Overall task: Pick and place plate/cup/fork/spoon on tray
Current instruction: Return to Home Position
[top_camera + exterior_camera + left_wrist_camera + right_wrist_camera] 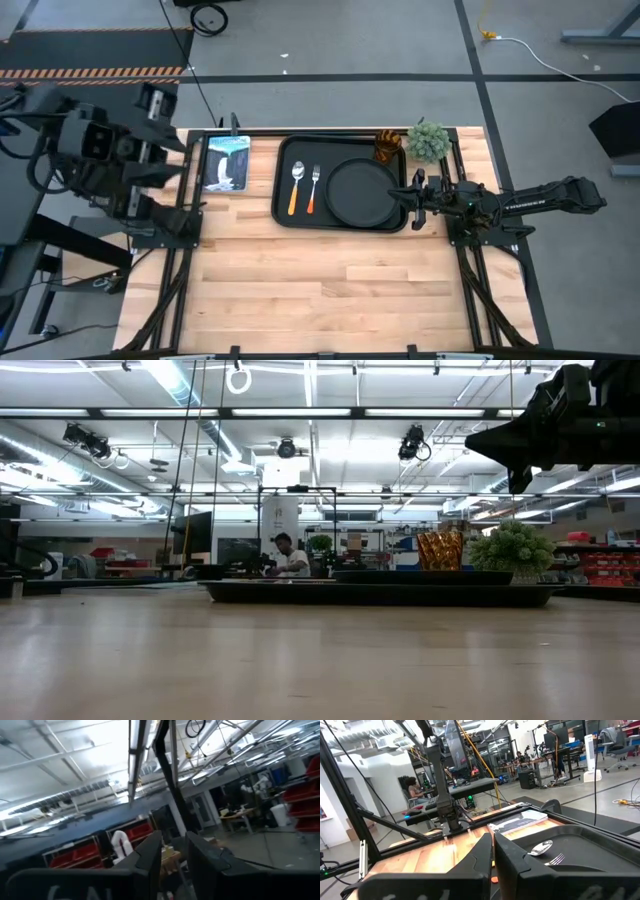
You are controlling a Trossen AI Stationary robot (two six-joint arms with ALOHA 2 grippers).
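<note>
The black tray (283,205) lies at the table's far middle. On it the spoon (296,185) and the fork (313,187) lie side by side left of the round black plate (362,192). The amber cup (388,147) stands at the tray's far right corner. My right gripper (396,193) is shut and empty, raised above the tray's right rim; its wrist view shows the spoon (540,848) and the fork (555,859). My left gripper (172,852) is raised off the table's left edge, pointing up into the room, its fingers a narrow gap apart.
A small green potted plant (428,141) stands right of the cup. A flat picture book or tablet (226,162) lies left of the tray. Bare wood covers the table's near half (330,290). People sit in the room behind (290,557).
</note>
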